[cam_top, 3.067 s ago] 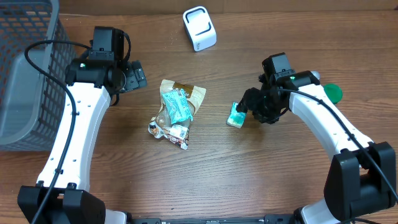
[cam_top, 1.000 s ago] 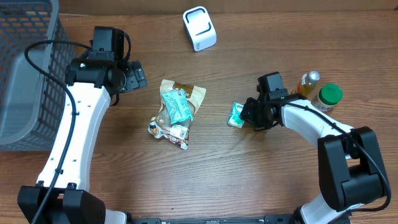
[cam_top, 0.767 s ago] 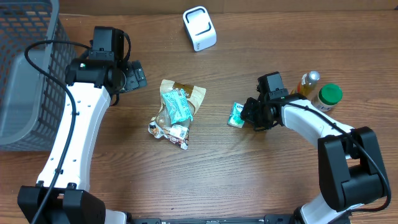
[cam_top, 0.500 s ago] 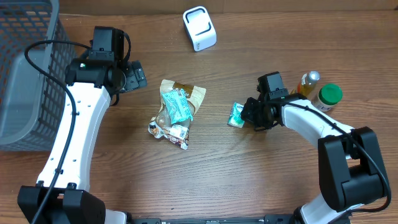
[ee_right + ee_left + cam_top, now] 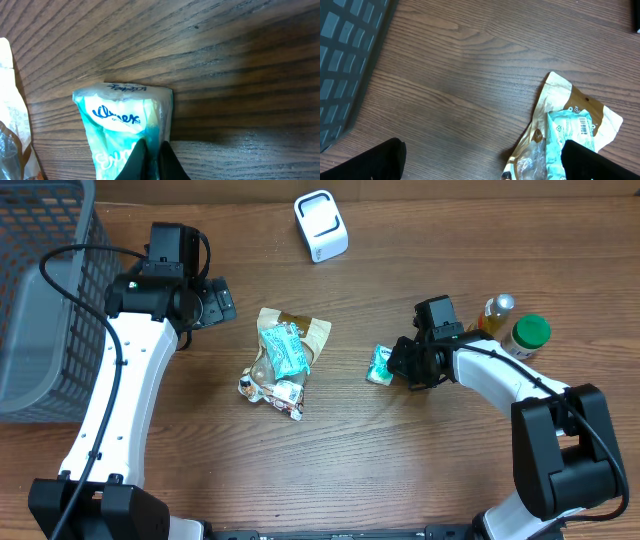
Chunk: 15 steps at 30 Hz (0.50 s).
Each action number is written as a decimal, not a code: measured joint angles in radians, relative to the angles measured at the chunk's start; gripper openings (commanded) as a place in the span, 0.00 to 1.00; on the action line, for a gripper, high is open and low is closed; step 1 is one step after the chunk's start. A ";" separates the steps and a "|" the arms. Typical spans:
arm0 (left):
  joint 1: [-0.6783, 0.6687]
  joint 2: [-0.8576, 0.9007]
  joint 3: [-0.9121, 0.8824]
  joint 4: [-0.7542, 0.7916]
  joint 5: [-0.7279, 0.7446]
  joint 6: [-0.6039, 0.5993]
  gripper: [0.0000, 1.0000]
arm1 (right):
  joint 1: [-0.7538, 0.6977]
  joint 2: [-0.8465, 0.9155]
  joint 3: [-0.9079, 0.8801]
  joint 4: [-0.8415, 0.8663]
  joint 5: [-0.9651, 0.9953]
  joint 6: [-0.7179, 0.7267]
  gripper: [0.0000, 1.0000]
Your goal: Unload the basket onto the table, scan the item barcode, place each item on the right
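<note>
now the right gripper [image 5: 152, 159] has its two fingers squeezed tight together on one end of the little tissue pack [image 5: 122, 125]. the pack lies on the wooden table [image 5: 400, 470], between the pile of snack bags [image 5: 283, 360] and the bottles [image 5: 527, 335]. the white scanner [image 5: 321, 225] sits well away at the back. the left gripper [image 5: 218, 302] hangs wide open near the bags, holding nothing.

Light was even and bright from above; soft shadows fell on the tabletop [image 5: 340, 460]; wrist views stayed sharp, without glare.
</note>
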 measured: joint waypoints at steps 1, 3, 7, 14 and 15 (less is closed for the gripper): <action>0.000 0.000 0.000 0.000 0.000 0.000 1.00 | 0.000 0.000 0.000 0.000 0.000 0.000 0.04; 0.000 0.000 0.000 0.000 0.000 0.000 1.00 | 0.000 0.000 0.000 0.000 0.000 0.000 0.04; 0.000 0.000 0.000 0.000 0.000 0.000 0.99 | 0.000 0.000 0.000 0.000 0.000 0.000 0.04; 0.000 0.000 0.000 0.000 0.000 0.000 0.99 | 0.000 0.000 0.000 0.000 0.000 0.000 0.07; 0.000 0.000 0.000 0.000 0.000 0.000 1.00 | 0.000 0.000 0.000 0.000 0.000 0.000 0.08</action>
